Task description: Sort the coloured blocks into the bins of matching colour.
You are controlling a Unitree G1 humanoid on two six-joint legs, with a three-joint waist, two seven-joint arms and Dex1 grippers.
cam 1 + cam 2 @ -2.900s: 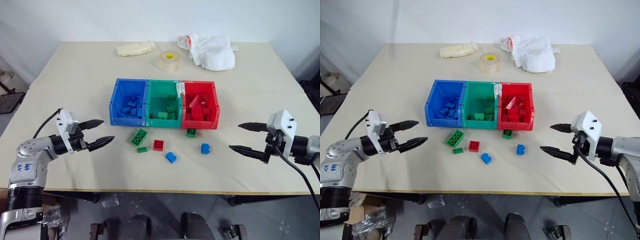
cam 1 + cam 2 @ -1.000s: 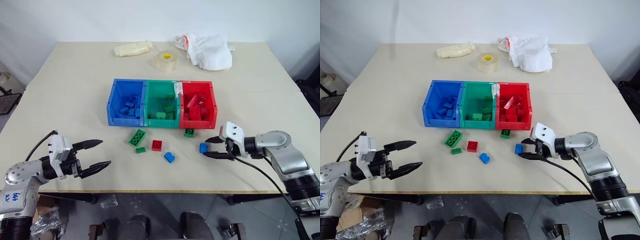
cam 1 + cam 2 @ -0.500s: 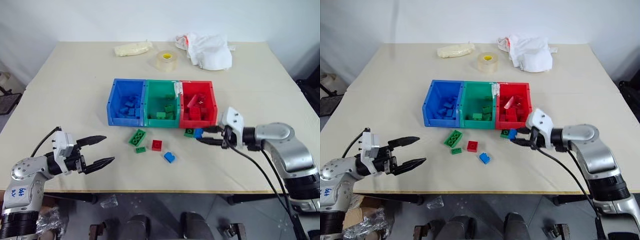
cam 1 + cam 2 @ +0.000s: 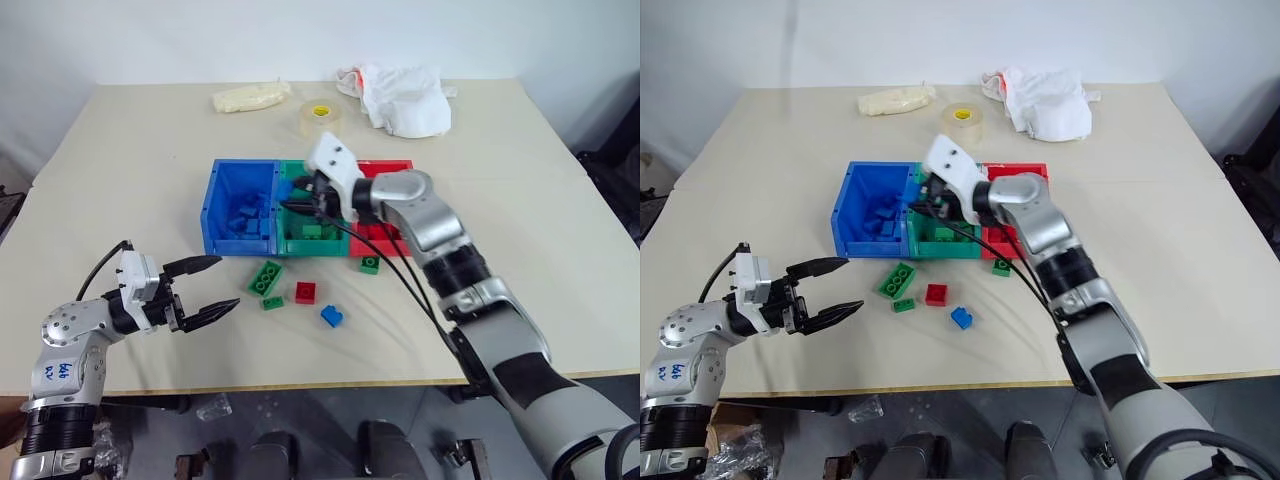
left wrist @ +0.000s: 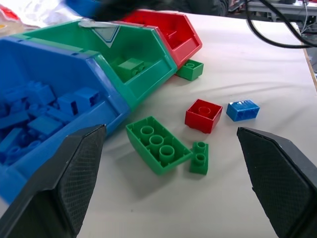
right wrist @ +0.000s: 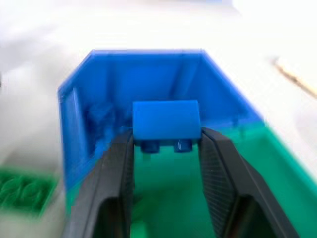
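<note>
Five loose blocks [image 4: 265, 277] lie on the pale surface [image 4: 120, 180] beside the left pincer [image 4: 211, 289], its fingers spread wide. Beyond, the right pincer [image 6: 166, 146] hangs over the green bin [image 4: 318, 240], clamped on a blue block [image 6: 166, 123], beside the blue bin [image 4: 213, 205]. No readable writing shows on tape roll [image 4: 319, 115] or cloth [image 4: 405, 98].

Pale beige counter [image 4: 520, 260], wide, matte. Along its far edge, three items in a loose row: a cream-coloured soft packet [image 4: 245, 97] lying flat toward the left; a roll of clear tape [image 4: 320, 113] with a yellow core, lying flat, near the packet; a crumpled white cloth [image 4: 403, 98] with a trace of orange at one end, just right of the tape. Plain white wall [image 4: 300, 35] behind. Grey floor [image 4: 320, 420] below the near edge.
</note>
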